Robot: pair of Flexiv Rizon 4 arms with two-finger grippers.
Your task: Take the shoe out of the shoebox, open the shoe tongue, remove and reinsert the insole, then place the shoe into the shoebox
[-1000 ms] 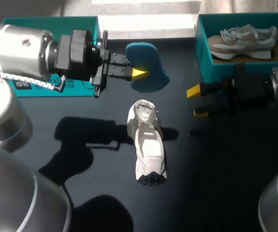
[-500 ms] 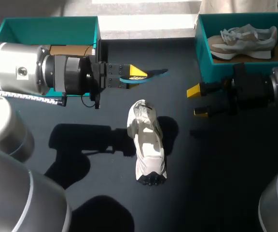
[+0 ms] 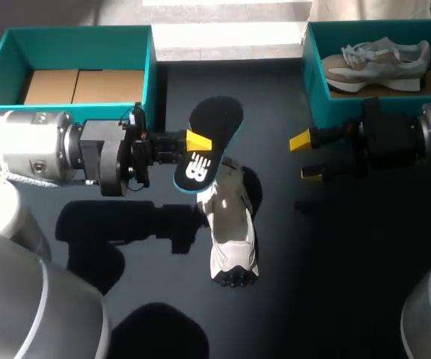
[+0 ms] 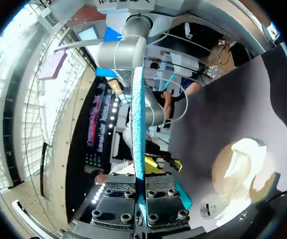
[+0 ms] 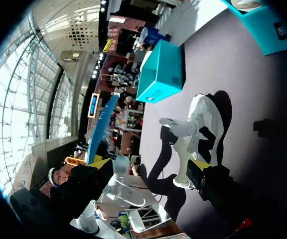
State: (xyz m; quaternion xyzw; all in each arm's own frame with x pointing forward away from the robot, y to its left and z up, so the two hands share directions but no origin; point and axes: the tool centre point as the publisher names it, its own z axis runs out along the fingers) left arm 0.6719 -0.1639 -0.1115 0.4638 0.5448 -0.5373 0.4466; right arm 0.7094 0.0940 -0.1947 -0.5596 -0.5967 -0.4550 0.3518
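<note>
Left hand point(image 3: 193, 140): closed on the insole point(image 3: 219, 120), one yellow-tipped finger on each flat face.
Insole: juts out ahead of the left hand's fingers, tilted. In the head view its dark face with a white mark is turned up. In the left wrist view it is seen edge-on, a thin blue strip point(image 4: 138, 124) running straight out between the finger blocks.
Shoe point(image 3: 230, 224): white, lying on the dark worktop point(image 3: 350, 262) just ahead of and below the left hand. The end nearest that hand sits under the insole; I cannot tell whether they touch.
Right hand point(image 3: 305, 157): fingers spread with nothing between them, well apart from the shoe.
Left shoebox point(image 3: 73, 37): teal, beside the left hand, brown card floor showing.
Right shoebox point(image 3: 316, 82): teal, just beside the right hand, with a second, beige-and-white shoe point(image 3: 380, 63) inside.
</note>
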